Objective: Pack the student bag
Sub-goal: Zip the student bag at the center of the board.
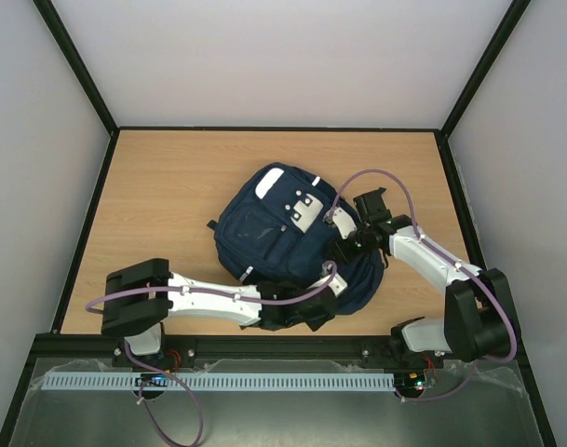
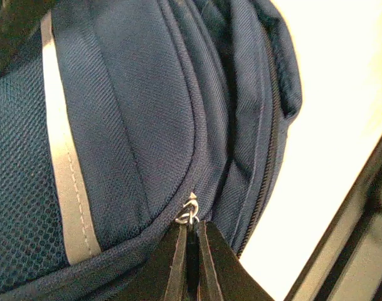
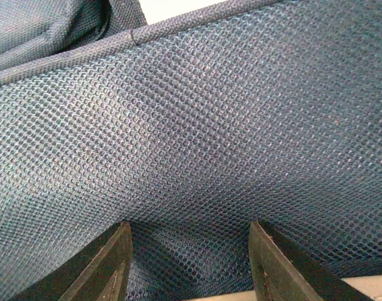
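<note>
Student bag (image 1: 274,233) lay flat on counter (image 1: 171,186), between both sets of fingers, left fingers (image 2: 172,269) pinched shut on zipper pull (image 2: 189,213) at their tips, right fingers (image 3: 96,269) part-way apart, mesh panel (image 3: 197,157) between and ahead of them, grip not discernible.

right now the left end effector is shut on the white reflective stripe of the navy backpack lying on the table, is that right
Not quite. The left end effector is shut on the small metal zipper pull, not the white reflective stripe, which runs untouched off to one side. The left wrist view shows it. The navy backpack does lie on the table.
</note>
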